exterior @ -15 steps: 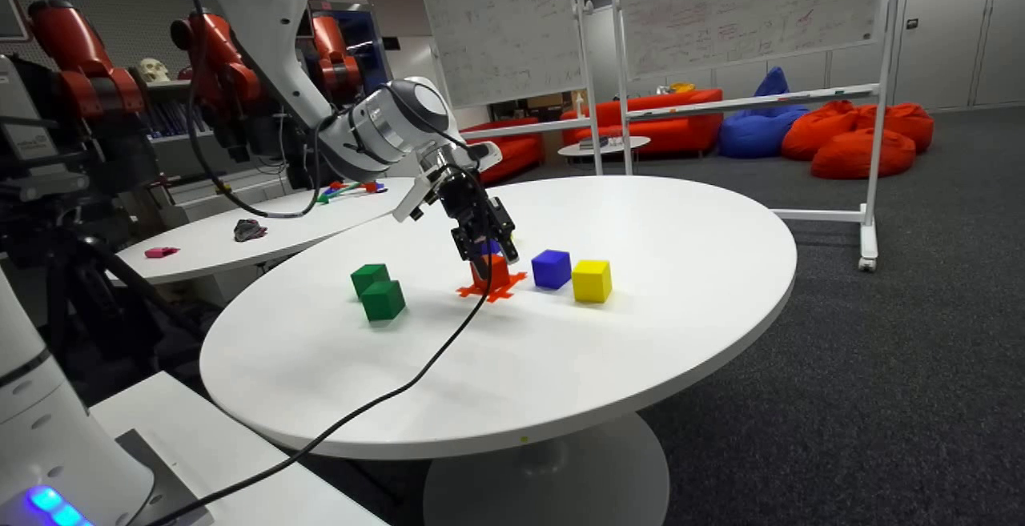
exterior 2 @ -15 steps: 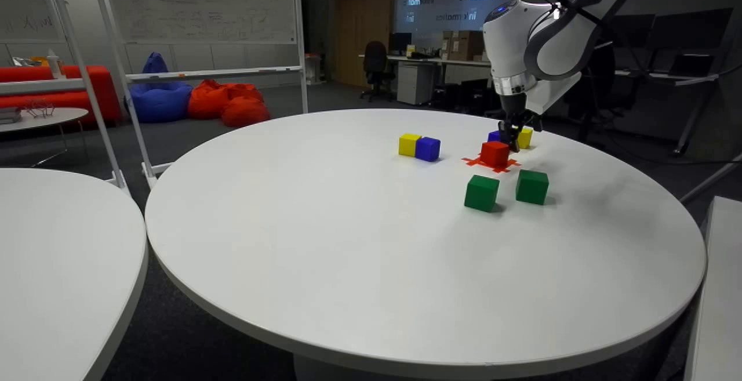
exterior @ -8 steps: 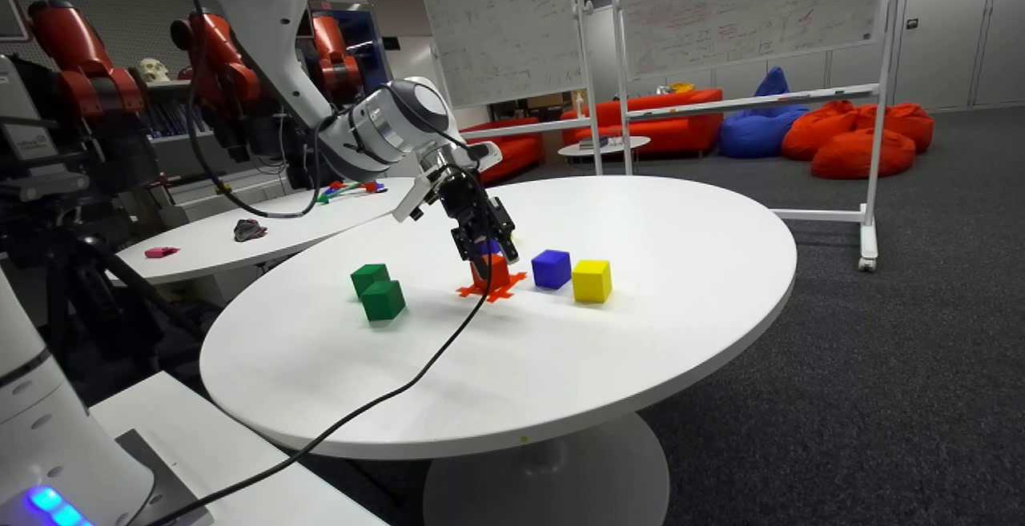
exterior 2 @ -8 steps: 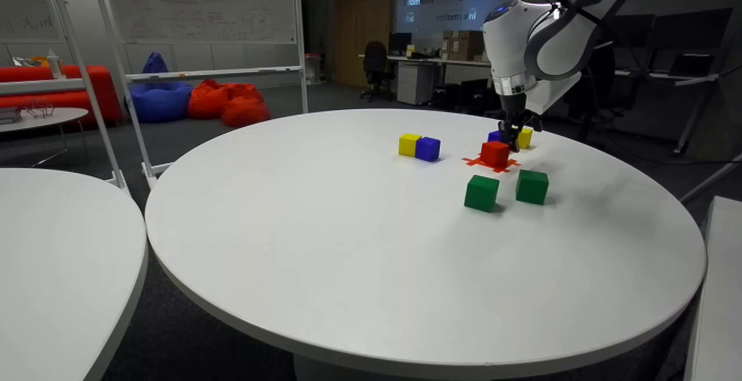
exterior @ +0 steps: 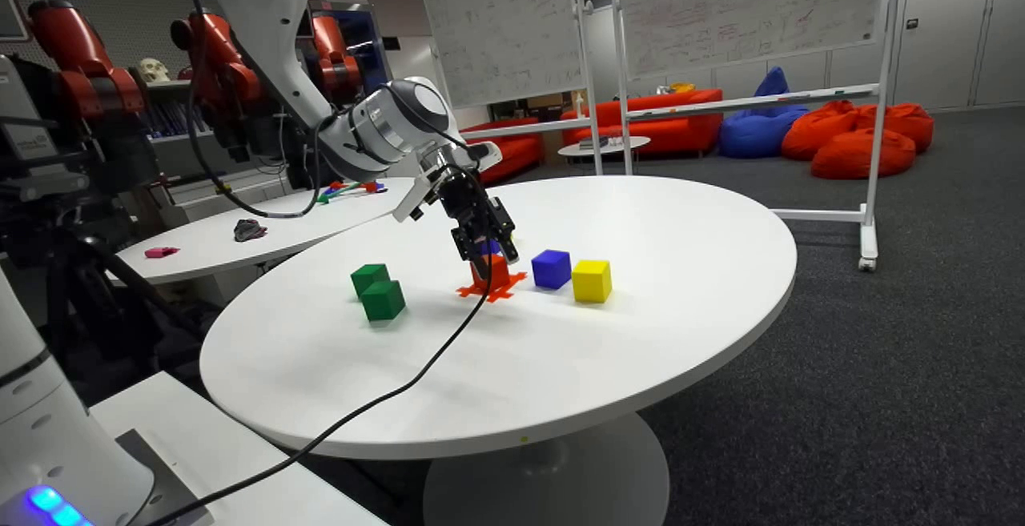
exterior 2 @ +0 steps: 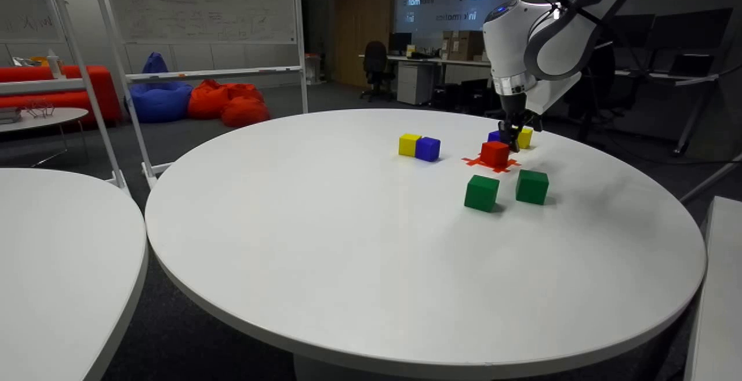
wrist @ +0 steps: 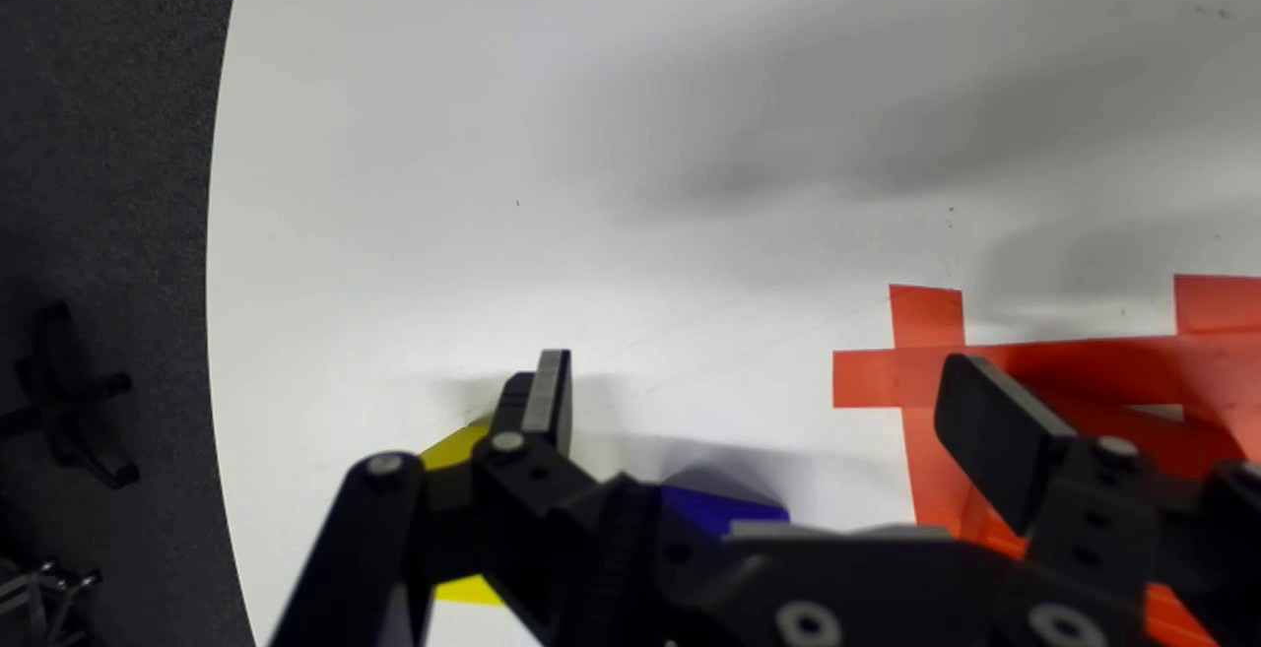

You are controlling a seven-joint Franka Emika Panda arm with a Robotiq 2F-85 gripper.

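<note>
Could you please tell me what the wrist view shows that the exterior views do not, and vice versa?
Only the wrist view shows tiny dark specks on the tabletop. Only the exterior views show two green cubes, a blue cube beside a yellow cube, whiteboards and beanbags. They alone show the red cube clearly; the wrist view leaves it uncertain. All share the tabletop, the open gripper, red tape, and a second blue cube and second yellow cube, both partly hidden.

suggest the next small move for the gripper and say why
Perhaps nudge the open gripper toward the bottom of the wrist view before closing: the partly hidden blue cube there lies below the line between the spread fingertips, with white tabletop showing between them.
</note>
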